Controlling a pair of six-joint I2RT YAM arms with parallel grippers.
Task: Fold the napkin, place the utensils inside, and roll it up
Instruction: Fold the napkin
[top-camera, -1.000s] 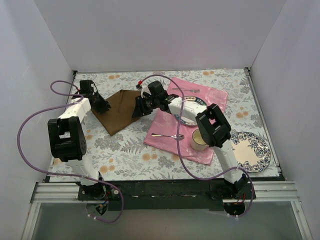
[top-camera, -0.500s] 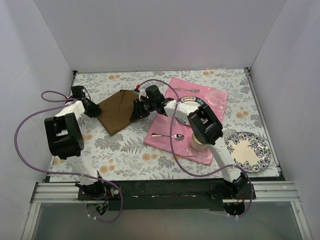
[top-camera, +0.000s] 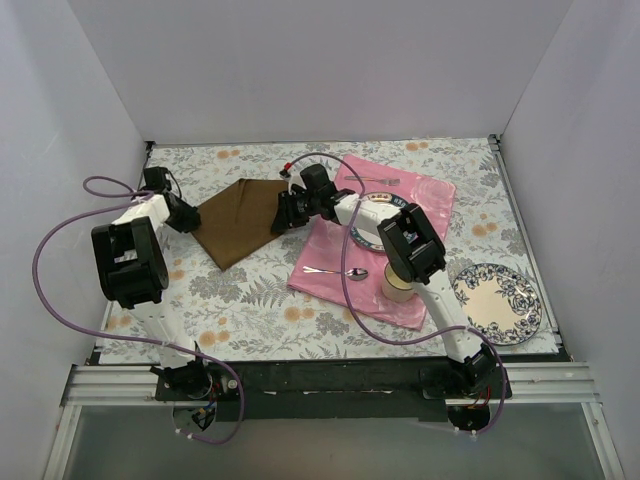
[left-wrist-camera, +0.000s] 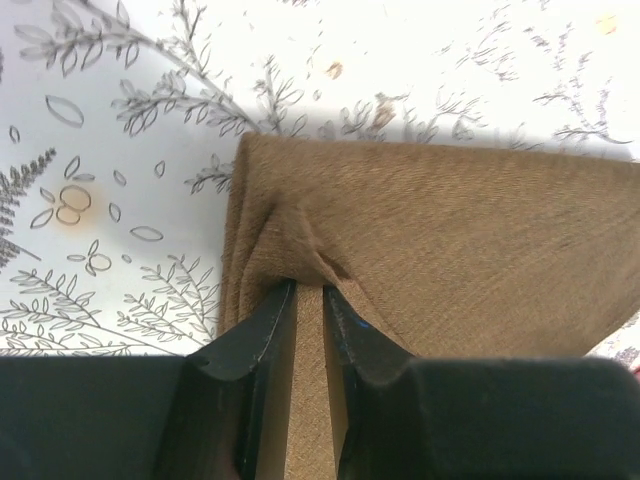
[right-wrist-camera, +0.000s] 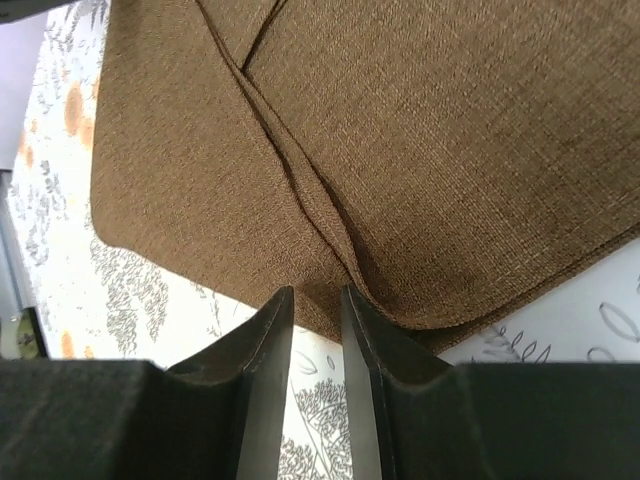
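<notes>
The dark brown napkin (top-camera: 238, 222) lies spread on the floral tablecloth, left of centre. My left gripper (top-camera: 187, 217) is at its left corner. In the left wrist view, that gripper (left-wrist-camera: 308, 290) is shut on a bunched fold of the napkin (left-wrist-camera: 450, 250). My right gripper (top-camera: 284, 216) is at the napkin's right corner. The right wrist view shows it (right-wrist-camera: 318, 292) pinching the napkin's (right-wrist-camera: 400, 130) edge, with a crease running out from the tips. A silver fork (top-camera: 372, 180) lies at the back of the pink cloth (top-camera: 425, 190). A spoon (top-camera: 335, 271) rests near that cloth's front edge.
A cup (top-camera: 398, 283) stands on the pink cloth beside the right arm. A blue-patterned plate (top-camera: 497, 303) sits at the front right. Another plate (top-camera: 375, 238) lies under the right forearm. White walls close in the table on three sides.
Left gripper has drawn back to the left, right gripper has shifted slightly lower. The napkin between them lies much as before.
</notes>
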